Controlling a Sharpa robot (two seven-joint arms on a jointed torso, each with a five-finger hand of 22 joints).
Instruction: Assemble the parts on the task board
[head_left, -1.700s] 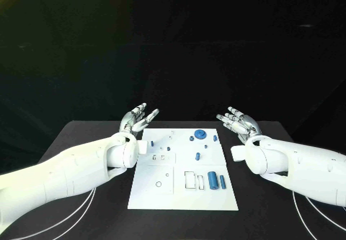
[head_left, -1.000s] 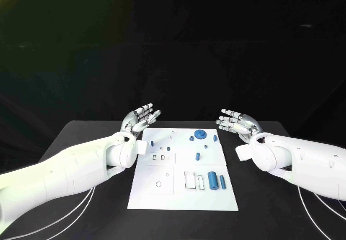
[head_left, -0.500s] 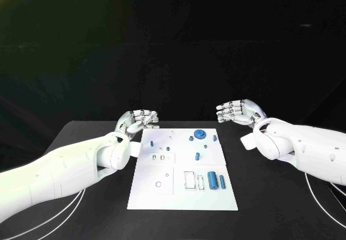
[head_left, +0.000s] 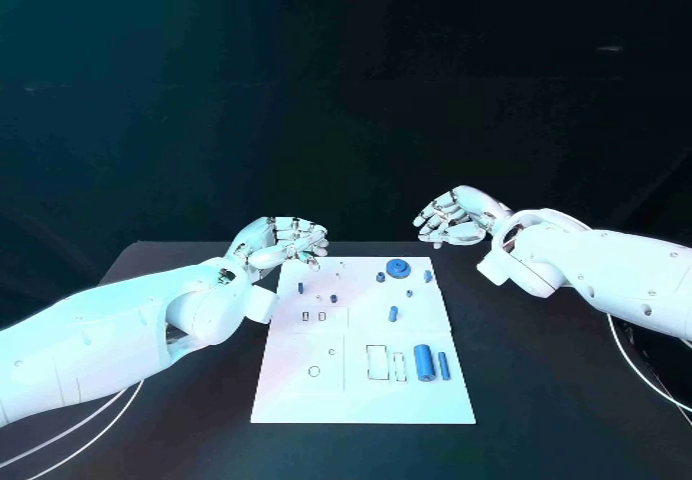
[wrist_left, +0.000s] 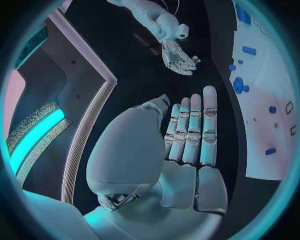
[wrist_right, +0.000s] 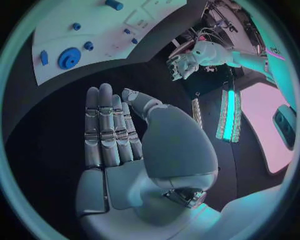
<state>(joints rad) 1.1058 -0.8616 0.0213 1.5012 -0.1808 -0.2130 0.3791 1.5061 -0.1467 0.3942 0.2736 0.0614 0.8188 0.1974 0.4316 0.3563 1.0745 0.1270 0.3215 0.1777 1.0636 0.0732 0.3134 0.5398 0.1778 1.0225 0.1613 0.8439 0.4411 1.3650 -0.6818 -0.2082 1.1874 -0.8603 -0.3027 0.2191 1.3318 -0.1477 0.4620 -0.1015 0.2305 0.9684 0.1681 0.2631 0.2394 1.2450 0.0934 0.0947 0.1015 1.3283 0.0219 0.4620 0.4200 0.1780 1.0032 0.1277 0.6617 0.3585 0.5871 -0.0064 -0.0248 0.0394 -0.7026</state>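
The white task board (head_left: 361, 395) lies in the middle of the black table. A blue gear (head_left: 397, 267) sits near its far edge, with small blue parts (head_left: 392, 313) scattered around it. A thick blue cylinder (head_left: 424, 361) and a thin blue rod (head_left: 443, 365) lie at the near right. My left hand (head_left: 281, 240) hovers over the board's far left corner, holding nothing. My right hand (head_left: 454, 215) is raised above the far right corner, also holding nothing. The wrist views show each hand partly closed with bent fingers: left hand (wrist_left: 187, 145), right hand (wrist_right: 115, 145). The gear (wrist_left: 238, 85) (wrist_right: 69, 57) shows there too.
Outlined slots mark the board's near half (head_left: 378, 360). Bare black table (head_left: 548, 380) flanks the board on both sides. White cables (head_left: 87, 430) trail along the table's near left and right. The table's far edge runs just beyond both hands.
Both hands have turned partway and partly closed. The right hand has moved inward over the far right corner. The parts have not moved.
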